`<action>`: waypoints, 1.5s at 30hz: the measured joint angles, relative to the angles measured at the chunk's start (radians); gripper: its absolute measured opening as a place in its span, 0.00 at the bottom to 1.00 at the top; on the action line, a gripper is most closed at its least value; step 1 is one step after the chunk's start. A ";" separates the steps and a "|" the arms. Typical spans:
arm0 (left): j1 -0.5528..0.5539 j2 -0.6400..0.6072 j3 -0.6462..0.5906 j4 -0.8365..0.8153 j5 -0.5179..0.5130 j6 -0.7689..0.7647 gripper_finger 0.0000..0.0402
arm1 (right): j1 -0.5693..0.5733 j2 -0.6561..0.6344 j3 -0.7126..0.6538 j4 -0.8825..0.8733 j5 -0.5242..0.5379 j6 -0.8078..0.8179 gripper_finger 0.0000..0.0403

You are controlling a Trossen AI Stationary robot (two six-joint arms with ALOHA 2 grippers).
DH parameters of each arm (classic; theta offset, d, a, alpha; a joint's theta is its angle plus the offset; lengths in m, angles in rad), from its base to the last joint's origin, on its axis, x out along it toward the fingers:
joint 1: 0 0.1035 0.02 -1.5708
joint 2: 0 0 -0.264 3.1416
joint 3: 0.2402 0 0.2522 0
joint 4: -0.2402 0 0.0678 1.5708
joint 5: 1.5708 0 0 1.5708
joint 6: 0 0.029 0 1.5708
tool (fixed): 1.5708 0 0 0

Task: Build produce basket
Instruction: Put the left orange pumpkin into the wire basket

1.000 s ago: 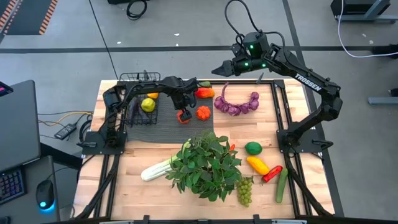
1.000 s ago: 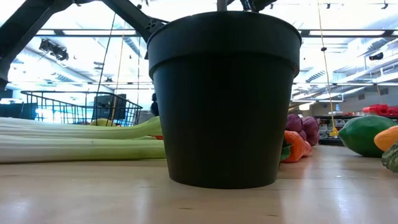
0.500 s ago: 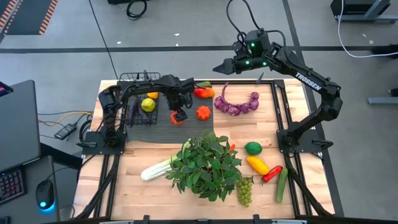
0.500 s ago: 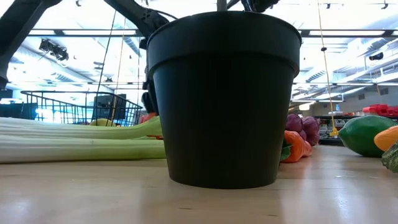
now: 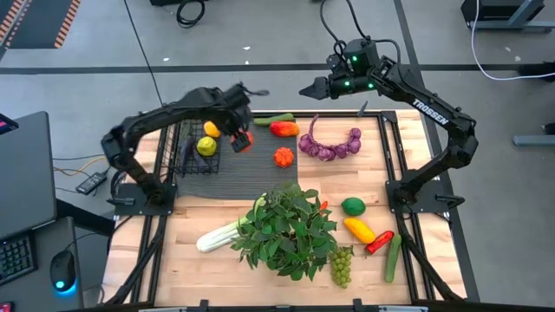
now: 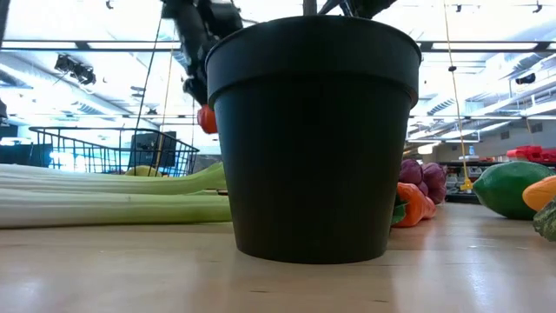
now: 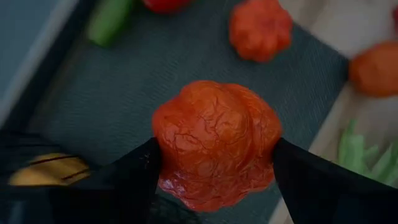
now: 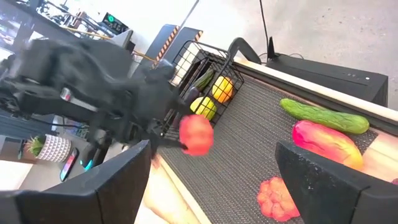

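**Left gripper carrying red-orange fruit beside the basket**

The left gripper (image 5: 240, 139) is raised above the flat dark ribbed mat (image 5: 260, 178), just beside the small black wire-mesh basket (image 5: 186, 156). Its two dark fingers (image 7: 124, 180) are clamped on a wrinkled red-orange round toy fruit (image 7: 214, 143), one finger on each side. In the low view the same fruit (image 6: 207, 119) hangs clear of the table surface, above the pale green celery stalks (image 6: 104, 196).

The basket stands at the mat's left end, at the far left corner of the wooden table (image 5: 173, 260). It holds a yellow-green lemon (image 5: 206, 146), an orange-yellow fruit (image 5: 212, 130) and a dark purple item that is too small to identify.

Produce outside the basket:
- A bumpy orange fruit (image 5: 284, 157) lies on the mat.
- A red-and-orange pepper (image 5: 284, 129) and a slim green cucumber (image 5: 276, 118) lie at the mat's far edge.
- A string of purple bulbs (image 5: 329, 146) lies to the right of the mat.
- A round green lime (image 5: 353, 206), a yellow pepper (image 5: 359, 230), a red pepper (image 5: 379, 242), a second green cucumber (image 5: 393, 258) and a bunch of green grapes (image 5: 342, 265) lie near the table's right front.

A big leafy green plant (image 5: 284, 230) in a black pot (image 6: 313, 139) stands at the table's middle front.

The right gripper (image 5: 305, 91) waits raised over the table's far edge, beyond the purple bulbs. Its fingers (image 8: 336, 180) stand wide apart and hold nothing.
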 joint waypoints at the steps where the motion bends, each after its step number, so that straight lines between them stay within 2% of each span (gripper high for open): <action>1: 0.008 -0.025 0.000 0.000 -0.023 0.000 0.71 | 0.000 0.000 0.000 0.000 0.000 -0.003 0.86; 10: 0.099 -0.200 0.000 -0.011 -0.285 0.001 0.71 | 0.000 0.000 0.000 0.014 0.000 -0.006 0.86; 20: 0.212 -0.225 0.001 -0.169 -0.446 0.035 0.71 | 0.000 0.003 0.000 0.084 -0.007 0.022 0.86; 27: 0.283 -0.225 0.001 -0.157 -0.459 -0.005 0.71 | 0.005 0.003 0.000 0.083 -0.008 0.018 0.86; 38: 0.287 -0.223 0.001 -0.162 -0.472 0.021 0.72 | 0.004 0.003 0.000 0.083 0.001 0.016 0.86; 41: 0.287 -0.222 0.001 -0.165 -0.518 0.071 0.76 | 0.004 0.003 0.000 0.083 0.002 0.016 0.86; 45: 0.287 -0.222 0.001 -0.162 -0.538 0.149 0.89 | 0.004 0.003 0.000 0.083 0.002 0.016 0.86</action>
